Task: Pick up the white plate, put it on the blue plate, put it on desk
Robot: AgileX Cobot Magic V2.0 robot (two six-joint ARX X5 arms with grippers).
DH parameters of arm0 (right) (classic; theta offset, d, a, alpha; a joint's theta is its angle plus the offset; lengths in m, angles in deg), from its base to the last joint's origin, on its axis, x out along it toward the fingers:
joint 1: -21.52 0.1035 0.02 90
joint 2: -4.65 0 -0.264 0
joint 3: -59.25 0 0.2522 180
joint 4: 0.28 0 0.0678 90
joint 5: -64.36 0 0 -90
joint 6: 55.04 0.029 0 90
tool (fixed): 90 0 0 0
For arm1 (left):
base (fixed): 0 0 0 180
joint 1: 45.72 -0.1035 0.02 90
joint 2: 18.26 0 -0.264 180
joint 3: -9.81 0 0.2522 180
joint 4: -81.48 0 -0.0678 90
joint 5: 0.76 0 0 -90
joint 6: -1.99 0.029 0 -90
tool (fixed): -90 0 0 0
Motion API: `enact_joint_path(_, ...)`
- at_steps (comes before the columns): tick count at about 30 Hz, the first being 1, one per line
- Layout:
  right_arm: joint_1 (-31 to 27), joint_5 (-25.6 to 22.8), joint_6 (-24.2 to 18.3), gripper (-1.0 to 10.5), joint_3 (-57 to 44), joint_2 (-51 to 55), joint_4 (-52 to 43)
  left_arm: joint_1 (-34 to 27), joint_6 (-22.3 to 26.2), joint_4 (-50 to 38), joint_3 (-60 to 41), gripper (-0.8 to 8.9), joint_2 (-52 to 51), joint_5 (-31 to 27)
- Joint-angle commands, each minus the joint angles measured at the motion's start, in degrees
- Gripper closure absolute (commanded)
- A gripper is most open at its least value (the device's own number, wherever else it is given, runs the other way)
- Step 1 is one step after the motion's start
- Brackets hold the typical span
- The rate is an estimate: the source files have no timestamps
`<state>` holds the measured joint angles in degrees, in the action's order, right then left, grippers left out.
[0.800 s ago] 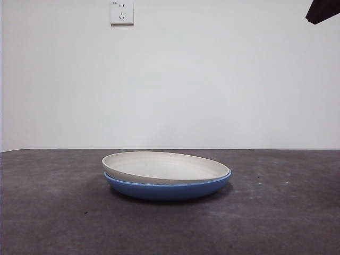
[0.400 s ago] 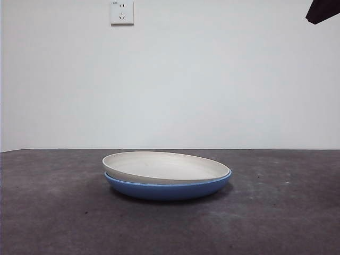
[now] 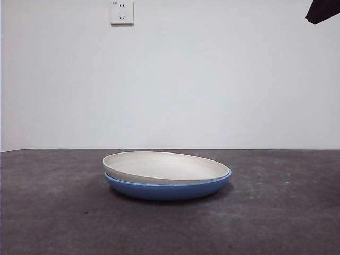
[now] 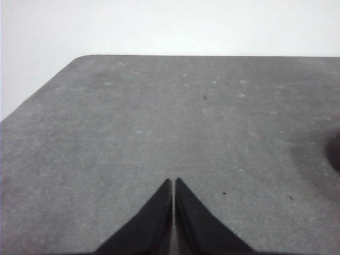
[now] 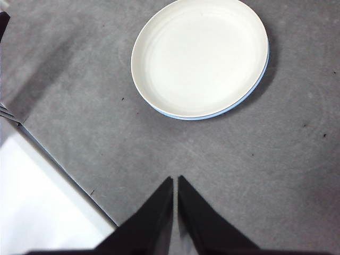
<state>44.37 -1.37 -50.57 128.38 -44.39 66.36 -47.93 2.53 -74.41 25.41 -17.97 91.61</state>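
Both end effectors, left point(image 4: 173, 183) and right point(image 5: 176, 180), sit pressed together and idle above the surface point(image 3: 276, 212), since the white plate point(image 3: 164, 167) already nests on the blue plate point(image 3: 167, 190) at lower centre.

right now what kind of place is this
Probably a plain lab or test room: a bare white wall with a socket, a grey desk, and only a white plate stacked on a blue plate.

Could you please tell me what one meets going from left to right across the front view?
Wall socket high on the wall → white plate stacked on the blue plate → black arm tip at the top corner.
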Motion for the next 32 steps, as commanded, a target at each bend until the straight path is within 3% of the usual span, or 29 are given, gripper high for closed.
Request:
enact_joint_path(1, 0.31, 0.13, -0.63, 9.4, 1.01, -0.28, -0.57, -0.02, -0.15, 0.37, -1.18, 8.06, -0.13, -0.07)
enact_joint_path(8, 0.28, 0.13, -0.98, 9.4, 1.01, -0.13, -0.59, -0.02, -0.15, 0.37, -1.18, 8.06, -0.13, -0.07)
enact_joint_path(13, -4.66, -2.16, -5.55, 9.4, 0.52, 2.10, -3.15, -0.02, -0.15, 0.37, -1.18, 8.06, -0.13, -0.07)
enact_joint_path(24, -21.14, -1.84, -6.23, 9.4, -16.00, 20.13, -30.40, -0.02, -0.15, 0.37, -1.18, 8.06, -0.11, -0.07)
enact_joint_path(28, -23.89, -2.40, -6.23, 9.4, -24.55, 26.51, -37.81, -0.02, -0.13, 0.37, -1.18, 8.06, -0.11, -0.07)
enact_joint_path(32, -24.72, -6.03, -5.92, 9.4, -33.20, 32.74, -43.98, -0.02, -0.15, 0.37, -1.18, 8.06, -0.13, -0.07)
